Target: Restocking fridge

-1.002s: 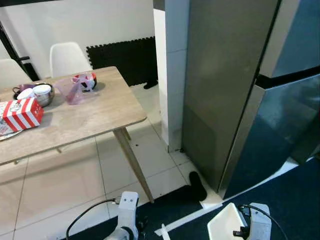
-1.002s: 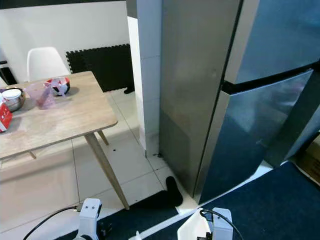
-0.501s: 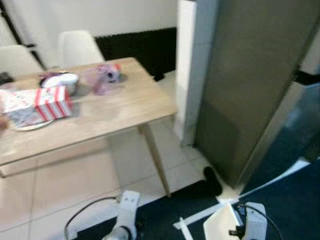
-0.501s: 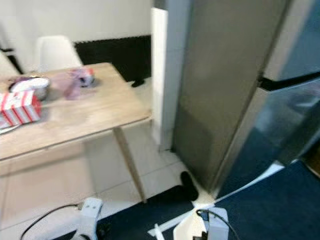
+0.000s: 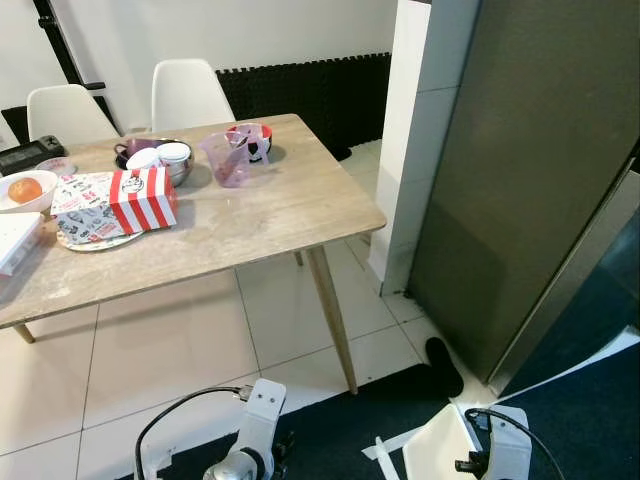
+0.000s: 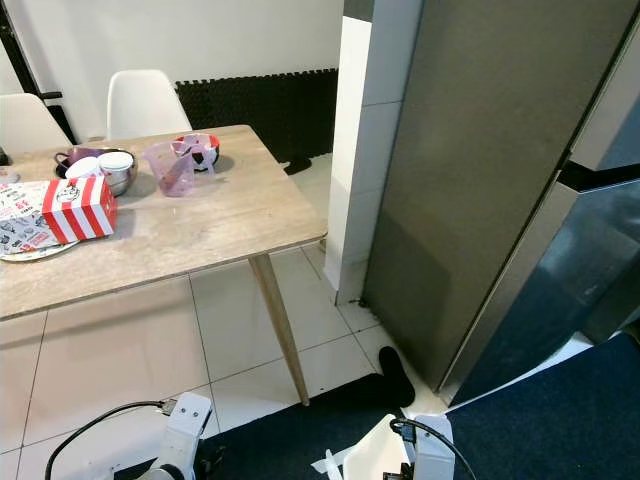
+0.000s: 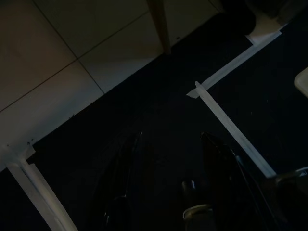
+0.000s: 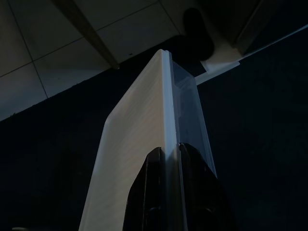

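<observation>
Step in hand: carrying stock to the tall grey steel fridge [image 6: 500, 180], doors closed. Right claw [image 8: 168, 159] is clamped on the rim of a flat white plastic container [image 8: 144, 144], low near the dark mat. Left claw [image 7: 168, 159] hangs spread, empty. Next: face the fridge, open its door

Wooden table [image 5: 260, 215], white chairs [image 5: 190, 95], tiled floor [image 5: 170, 350], dark rug [image 6: 520, 440].

White flat container [image 8: 144, 144] held upright, edge-on, pinched in right end effector [image 8: 167, 159]; grey fridge [image 6: 480, 170] shut.
</observation>
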Tool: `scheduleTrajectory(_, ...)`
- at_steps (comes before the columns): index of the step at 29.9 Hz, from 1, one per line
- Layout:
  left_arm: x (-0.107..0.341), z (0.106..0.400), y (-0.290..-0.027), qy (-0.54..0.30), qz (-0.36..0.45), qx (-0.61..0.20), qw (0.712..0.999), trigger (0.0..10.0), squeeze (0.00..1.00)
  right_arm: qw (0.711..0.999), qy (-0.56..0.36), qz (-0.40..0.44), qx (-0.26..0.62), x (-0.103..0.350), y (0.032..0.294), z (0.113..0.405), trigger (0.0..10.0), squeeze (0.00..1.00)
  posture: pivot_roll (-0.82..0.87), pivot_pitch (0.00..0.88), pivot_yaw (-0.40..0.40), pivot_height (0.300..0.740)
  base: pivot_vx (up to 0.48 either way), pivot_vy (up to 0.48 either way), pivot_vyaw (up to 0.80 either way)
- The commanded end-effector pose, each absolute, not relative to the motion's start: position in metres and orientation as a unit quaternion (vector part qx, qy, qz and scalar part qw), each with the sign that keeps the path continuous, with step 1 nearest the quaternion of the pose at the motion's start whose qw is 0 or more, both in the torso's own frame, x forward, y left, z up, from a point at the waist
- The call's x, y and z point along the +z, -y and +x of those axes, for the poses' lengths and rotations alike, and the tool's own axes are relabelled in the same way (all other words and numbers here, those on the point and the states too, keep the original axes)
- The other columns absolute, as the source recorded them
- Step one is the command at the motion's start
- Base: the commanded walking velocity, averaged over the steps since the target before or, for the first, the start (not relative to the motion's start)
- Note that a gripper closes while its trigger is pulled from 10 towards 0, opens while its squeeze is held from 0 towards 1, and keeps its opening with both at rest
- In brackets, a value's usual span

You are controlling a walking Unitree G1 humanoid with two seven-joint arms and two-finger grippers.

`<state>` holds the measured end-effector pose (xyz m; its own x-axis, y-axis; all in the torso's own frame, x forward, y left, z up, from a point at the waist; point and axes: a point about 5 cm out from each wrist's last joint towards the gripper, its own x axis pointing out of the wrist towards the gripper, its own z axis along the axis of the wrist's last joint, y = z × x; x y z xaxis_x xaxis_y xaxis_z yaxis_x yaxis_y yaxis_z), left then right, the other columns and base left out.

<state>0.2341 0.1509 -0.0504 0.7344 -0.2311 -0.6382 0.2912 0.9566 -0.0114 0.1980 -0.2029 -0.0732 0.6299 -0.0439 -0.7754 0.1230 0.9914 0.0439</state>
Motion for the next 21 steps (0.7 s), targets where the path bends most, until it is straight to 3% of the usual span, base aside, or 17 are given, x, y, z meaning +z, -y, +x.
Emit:
scheduleTrajectory(1, -0.0506, 0.2338, -0.1495, -0.333, 0.035, -0.132, 0.933, 10.0, 0.0, 0.904, -0.421, 0.047, -0.056, -0.0719, 0.2071, 0.1985, 10.0, 0.0, -0.04, 0.0, 0.004, 0.74, 0.0, 0.0, 0.0)
scheduleTrajectory(10, -0.0512, 0.231, -0.151, -0.32, 0.068, -0.133, 0.936, 10.0, 0.0, 0.907, -0.416, 0.038, -0.047, -0.0705, 0.2075, 0.2004, 10.0, 0.0, -0.04, 0.0, 0.002, 0.74, 0.0, 0.0, 0.0)
scheduleTrajectory(18, -0.0541, 0.226, -0.1509, -0.325, 0.048, -0.136, 0.935, 10.0, 0.0, 0.91, -0.412, 0.032, -0.04, -0.0687, 0.2057, 0.204, 10.0, 0.0, -0.04, 0.0, -0.004, 0.74, 0.0, 0.0, 0.0)
scheduleTrajectory(21, -0.0553, 0.2253, -0.15, -0.333, 0.06, -0.145, 0.93, 10.0, 0.0, 0.91, -0.412, 0.028, -0.035, -0.0686, 0.2048, 0.2045, 10.0, 0.0, -0.04, 0.0, -0.008, 0.74, 0.0, -0.48, 0.0)
